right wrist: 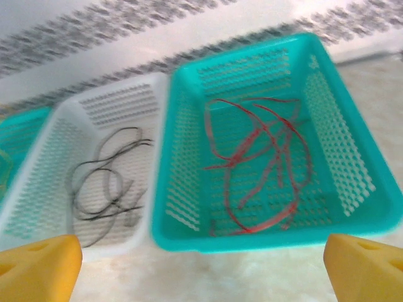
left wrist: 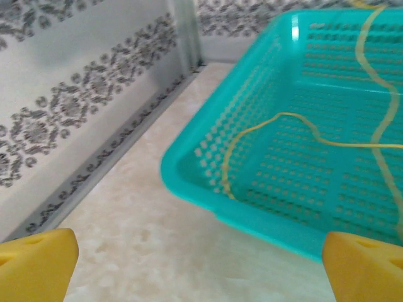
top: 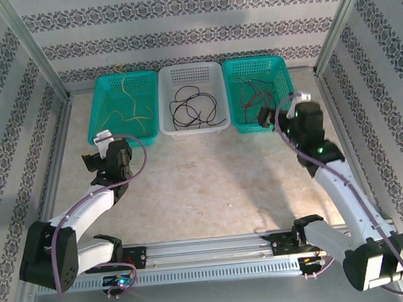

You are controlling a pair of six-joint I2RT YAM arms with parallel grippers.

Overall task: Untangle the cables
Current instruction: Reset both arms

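Note:
Yellow cables lie in the left teal basket. Black cables rest in the white basket. Red cables are spread in the right teal basket. My left gripper hangs open over the table just in front of the left basket's near corner, nothing between its yellow pads. At the right basket's near right corner my right gripper is open and holds nothing.
The three baskets stand in a row against the back wall. Patterned walls with metal posts close in the left, right and back sides. A beige marbled tabletop stretches between the baskets and the arm bases' rail.

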